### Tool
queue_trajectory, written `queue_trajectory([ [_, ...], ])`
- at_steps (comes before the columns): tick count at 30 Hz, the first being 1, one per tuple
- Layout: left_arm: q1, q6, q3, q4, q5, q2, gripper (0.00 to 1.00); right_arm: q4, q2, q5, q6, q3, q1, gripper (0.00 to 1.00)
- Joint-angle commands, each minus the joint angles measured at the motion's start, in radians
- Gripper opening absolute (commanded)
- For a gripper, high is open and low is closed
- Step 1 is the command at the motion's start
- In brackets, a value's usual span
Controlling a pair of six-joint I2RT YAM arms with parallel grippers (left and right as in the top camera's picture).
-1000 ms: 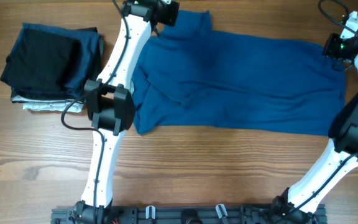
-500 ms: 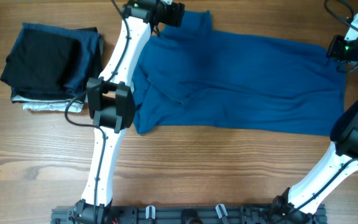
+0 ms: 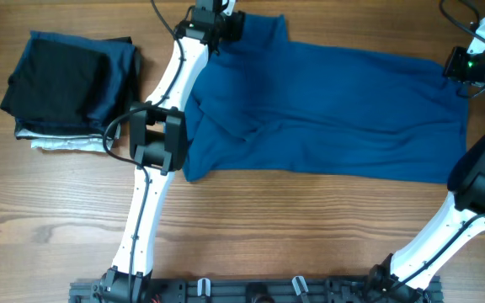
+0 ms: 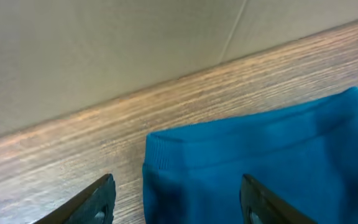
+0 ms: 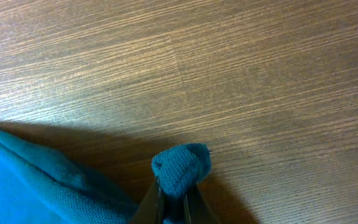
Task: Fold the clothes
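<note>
Left gripper (image 4: pixel 178 196) had swung onto the blue garment (image 3: pixel 327 109), jaws spread, its corner hem directly beneath and ungrasped. Right gripper (image 5: pixel 174 202) stayed pinching the opposite corner. Fold judged imminent.

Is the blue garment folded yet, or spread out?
Spread out: the blue garment lies as one wide layer across the table, with only its left end partly lapped over.

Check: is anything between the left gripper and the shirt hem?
Nothing visible. The open left gripper hangs right over the hem of the shirt, with only bare table beside it. The folded pile lies well off to the side.
</note>
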Motion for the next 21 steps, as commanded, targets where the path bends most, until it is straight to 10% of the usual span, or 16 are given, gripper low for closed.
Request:
queue_trajectory([
  [1,0.011,-0.055,-0.005,0.015,-0.048,0.077,0.61,0.006,-0.024,-0.016,0.001,-0.008,-0.002,0.04],
  [21,0.001,-0.309,-0.003,-0.338,-0.031,-0.187,0.55,0.009,-0.024,-0.016,0.002,-0.008,-0.002,0.04],
])
